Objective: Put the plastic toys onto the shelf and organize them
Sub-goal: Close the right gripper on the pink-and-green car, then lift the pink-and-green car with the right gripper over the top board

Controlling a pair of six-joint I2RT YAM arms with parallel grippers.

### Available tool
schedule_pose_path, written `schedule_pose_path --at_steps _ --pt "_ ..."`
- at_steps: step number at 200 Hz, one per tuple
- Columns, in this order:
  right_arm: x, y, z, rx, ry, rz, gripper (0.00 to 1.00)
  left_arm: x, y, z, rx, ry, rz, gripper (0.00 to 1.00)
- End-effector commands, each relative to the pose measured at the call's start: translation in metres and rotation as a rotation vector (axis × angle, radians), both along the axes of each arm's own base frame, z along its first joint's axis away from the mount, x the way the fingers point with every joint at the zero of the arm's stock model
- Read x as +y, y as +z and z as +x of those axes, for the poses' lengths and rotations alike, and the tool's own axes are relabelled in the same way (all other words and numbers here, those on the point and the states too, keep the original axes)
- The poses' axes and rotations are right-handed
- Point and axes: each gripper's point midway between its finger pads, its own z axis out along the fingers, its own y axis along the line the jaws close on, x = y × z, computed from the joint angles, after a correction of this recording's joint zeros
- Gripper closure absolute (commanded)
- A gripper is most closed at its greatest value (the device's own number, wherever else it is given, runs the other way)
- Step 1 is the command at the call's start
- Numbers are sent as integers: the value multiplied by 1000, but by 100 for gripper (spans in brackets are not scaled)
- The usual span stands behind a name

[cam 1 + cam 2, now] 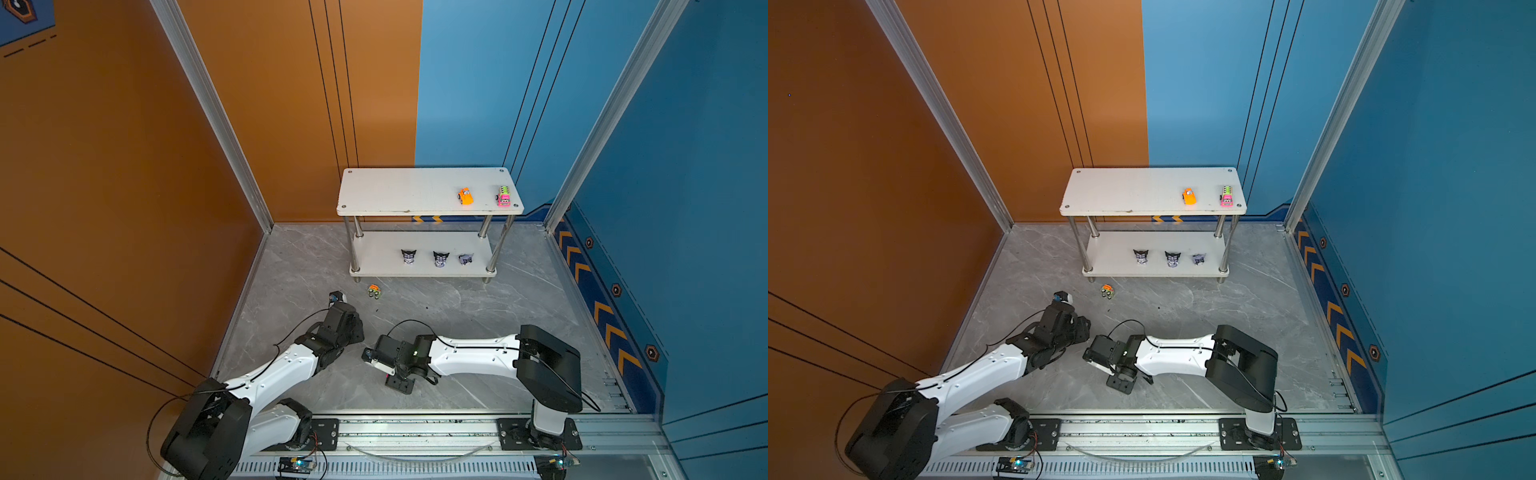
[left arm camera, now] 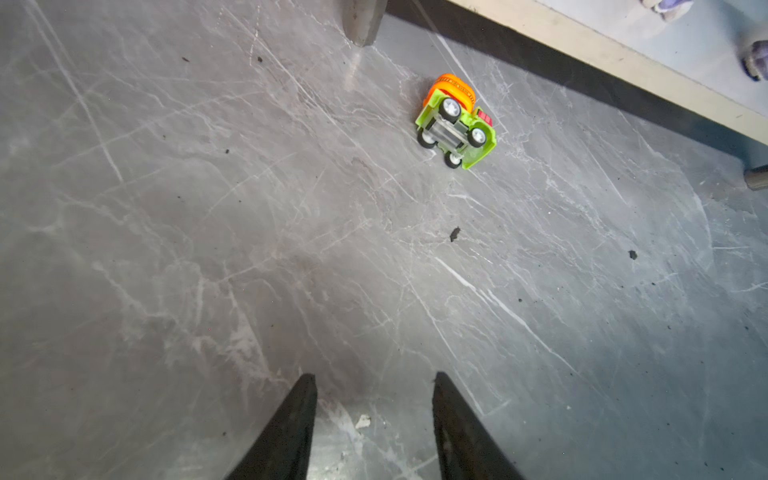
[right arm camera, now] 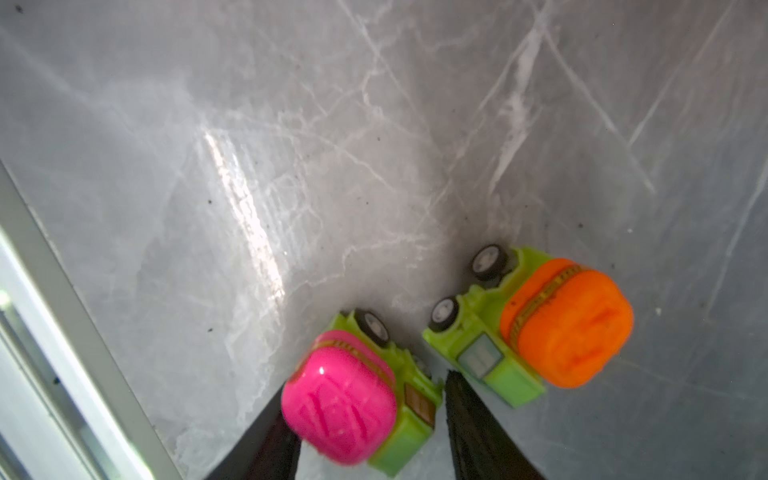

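The white shelf (image 1: 399, 191) (image 1: 1121, 191) stands at the back. An orange car (image 1: 466, 196) and a pink-and-green car (image 1: 504, 196) sit on its top board, and three black-and-lilac figurines (image 1: 441, 258) on its lower board. A green-and-orange car (image 1: 375, 291) (image 2: 455, 124) lies wheels-up on the floor before the shelf. My left gripper (image 2: 374, 375) is open and empty, well short of it. My right gripper (image 3: 365, 384) has its fingers open about a pink-domed green car (image 3: 345, 399) on the floor. An orange-domed green car (image 3: 561, 324) lies on its side just beyond.
The grey marble floor (image 1: 478, 307) is walled in orange on the left and blue on the right. A chrome shelf foot (image 2: 361, 20) and the lower board's edge (image 2: 623, 62) lie past the overturned car. The metal rail (image 1: 415, 432) carrying both arms runs along the front.
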Motion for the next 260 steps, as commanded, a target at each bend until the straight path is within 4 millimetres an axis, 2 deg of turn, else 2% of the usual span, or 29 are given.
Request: schedule_pose_path --at_steps 1,52,71,100,144,177,200,222,247,260 --pt "9 1 11 -2 -12 32 48 -3 -4 -1 11 -23 -12 52" --pt "10 0 27 37 -125 88 59 -4 -5 1 14 -27 -15 52" --pt "7 -2 32 52 -163 94 60 -5 -5 2 16 -30 -17 53" --pt "-8 -9 34 68 -211 74 55 -6 -7 2 22 -33 -19 52" --pt "-38 -18 38 76 -309 54 57 -7 -8 2 25 -35 -22 52" --pt "-46 -18 40 57 -347 59 58 -9 -8 4 26 -37 -29 53" --pt "-51 -18 41 49 -370 58 50 -11 -7 4 28 -41 -37 53" --pt "-58 -15 40 40 -384 64 49 -10 -7 3 29 -42 -34 53" --pt "-66 -15 39 39 -399 73 56 -10 -7 3 28 -38 -34 53" --pt "-66 -15 40 36 -403 82 64 -10 -6 4 26 -40 -35 53"
